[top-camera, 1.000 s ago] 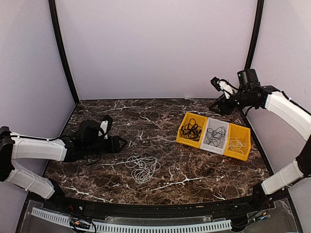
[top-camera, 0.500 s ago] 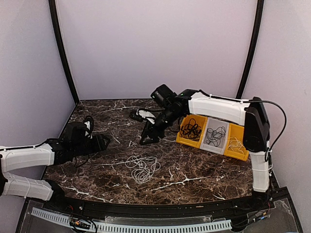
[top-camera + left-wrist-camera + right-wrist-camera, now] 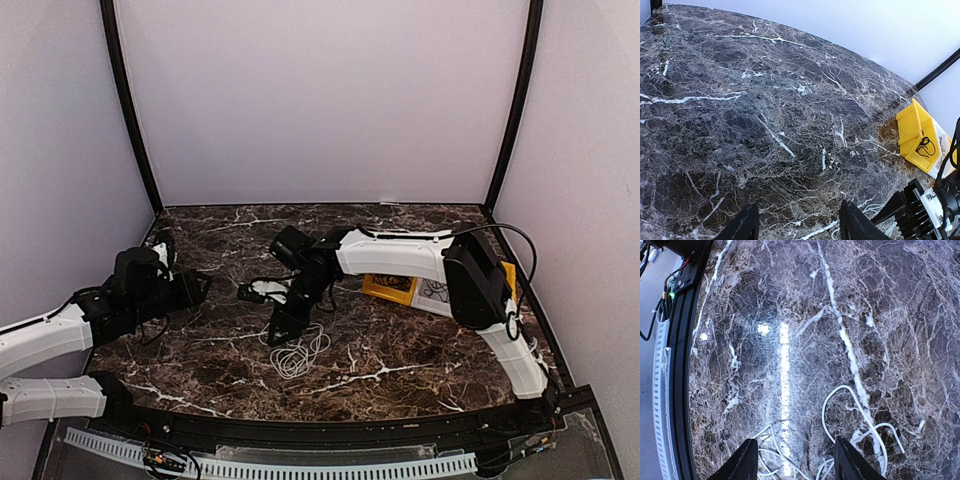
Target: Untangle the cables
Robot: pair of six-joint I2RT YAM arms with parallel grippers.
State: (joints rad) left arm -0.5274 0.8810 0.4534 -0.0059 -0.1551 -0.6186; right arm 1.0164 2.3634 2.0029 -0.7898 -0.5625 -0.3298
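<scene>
One white cable [image 3: 297, 350] lies in a loose coil on the dark marble surface [image 3: 400, 350], close to the middle of its near edge. The right fingers [image 3: 746, 464] hang spread wide over that coil, with loops of the cord showing between them and nothing pinched. The left fingers [image 3: 742, 227] hover spread and empty over the surface's left side. Toward the right edge, a yellow bin [image 3: 912, 127] holds a black cable [image 3: 925, 146].

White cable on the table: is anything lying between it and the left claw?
Only bare marble tabletop separates the white cable from the left gripper, seen in the top view.
</scene>
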